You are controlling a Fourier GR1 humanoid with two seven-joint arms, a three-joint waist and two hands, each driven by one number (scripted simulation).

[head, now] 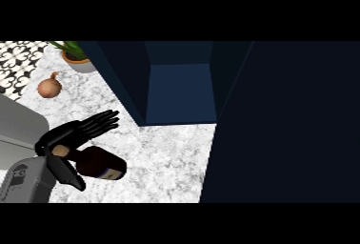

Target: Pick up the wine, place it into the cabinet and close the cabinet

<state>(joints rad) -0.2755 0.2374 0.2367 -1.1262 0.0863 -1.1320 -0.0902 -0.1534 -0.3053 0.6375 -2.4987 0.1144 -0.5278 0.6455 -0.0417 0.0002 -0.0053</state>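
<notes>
Found the left robot hand [62,138] at the view's lower left, open, with fingers [98,123] nearly straight and fanned toward the cabinet [179,90], and thumb [70,177] dropped on the near side. Bracketed the wine [104,166] that way, the dark bottle lodged between thumb and fingers, neck up against the palm, body pointing out to the lower right. Showed no curl round the glass, so judged as a cradle or a setting-up rather than a closed grasp. Could not tell the bottle resting on the bench [169,157] from hanging just clear of it. Had the bottle short of the cabinet, with its opening agape farther up, presumably so as to receive it. Saw no right robot hand. Noted an onion [49,87] and a potted plant [76,57] well apart at the upper left, off the likely path.
</notes>
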